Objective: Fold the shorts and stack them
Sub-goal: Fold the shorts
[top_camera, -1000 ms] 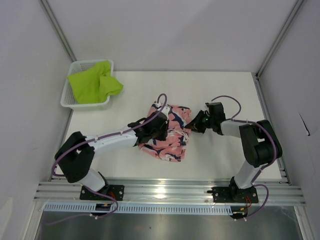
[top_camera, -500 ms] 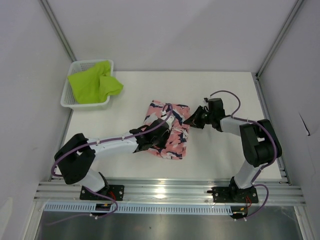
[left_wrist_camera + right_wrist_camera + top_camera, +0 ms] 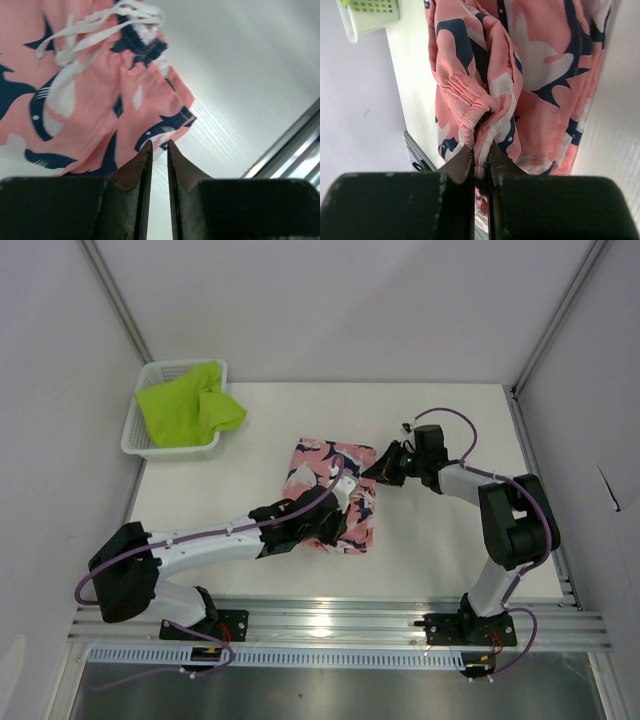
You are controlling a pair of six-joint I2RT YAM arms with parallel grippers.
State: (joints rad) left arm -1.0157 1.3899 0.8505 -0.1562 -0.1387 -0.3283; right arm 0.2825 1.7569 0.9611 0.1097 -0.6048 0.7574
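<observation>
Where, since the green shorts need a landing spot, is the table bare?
Bare: the far strip of table between basket and right wall, and the near-right patch between pink shorts and right arm. Crowded: the middle, where left arm and right hand meet the pink shorts.

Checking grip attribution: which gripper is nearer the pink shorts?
Right. The right gripper has its jaws shut on a fold of the pink shorts; the left gripper is at their near hem, holding nothing.
</observation>
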